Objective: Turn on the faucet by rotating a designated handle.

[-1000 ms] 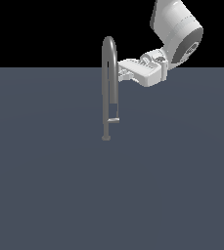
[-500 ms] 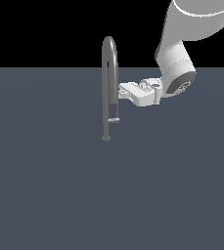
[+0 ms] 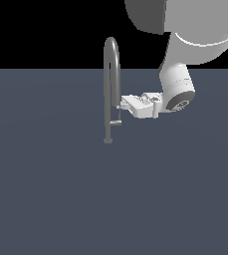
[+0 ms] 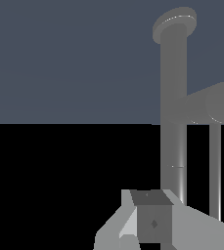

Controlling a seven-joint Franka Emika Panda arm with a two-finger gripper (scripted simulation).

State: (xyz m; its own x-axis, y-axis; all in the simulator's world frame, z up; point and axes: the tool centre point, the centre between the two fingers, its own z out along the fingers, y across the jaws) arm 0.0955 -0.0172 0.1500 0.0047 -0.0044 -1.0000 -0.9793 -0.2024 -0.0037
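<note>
Two views. Exterior: faucet (image 3: 111,89) upright on desk (image 3: 46,189); claw (image 3: 123,105) level at its exterior-right side, tip beside handle (image 3: 118,115), likely lined up to push. Wrist: pipe close ahead, claw (image 4: 152,222) opening cannot tell

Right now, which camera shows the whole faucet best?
The exterior view: the faucet shows whole, from arch to round foot, with the claw beside it. The wrist view shows only part of its pipe, the foot and the side stub with the thin handle, very close.
</note>
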